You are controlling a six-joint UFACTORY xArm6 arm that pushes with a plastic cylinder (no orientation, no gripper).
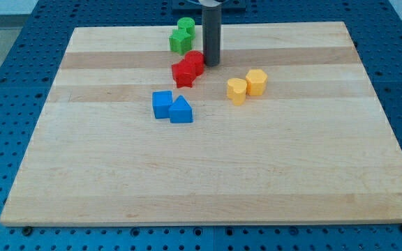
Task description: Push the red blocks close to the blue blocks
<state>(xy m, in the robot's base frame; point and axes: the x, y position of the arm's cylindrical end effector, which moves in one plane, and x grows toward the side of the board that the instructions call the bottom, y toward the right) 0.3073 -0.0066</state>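
Two red blocks touch each other near the board's upper middle: a star-shaped one (183, 72) and a rounder one (195, 61) just above and to its right. My tip (211, 63) stands right against the rounder red block's right side. Two blue blocks sit side by side below the reds: a cube (162, 104) and a wedge-like block (181, 110) to its right. A small gap separates the red star from the blue blocks.
Two green blocks (182, 36) sit together near the view's top, just left of the rod. Two yellow blocks, one (236, 90) and another (256, 81), lie to the right of the reds. The wooden board (208, 174) lies on a blue perforated table.
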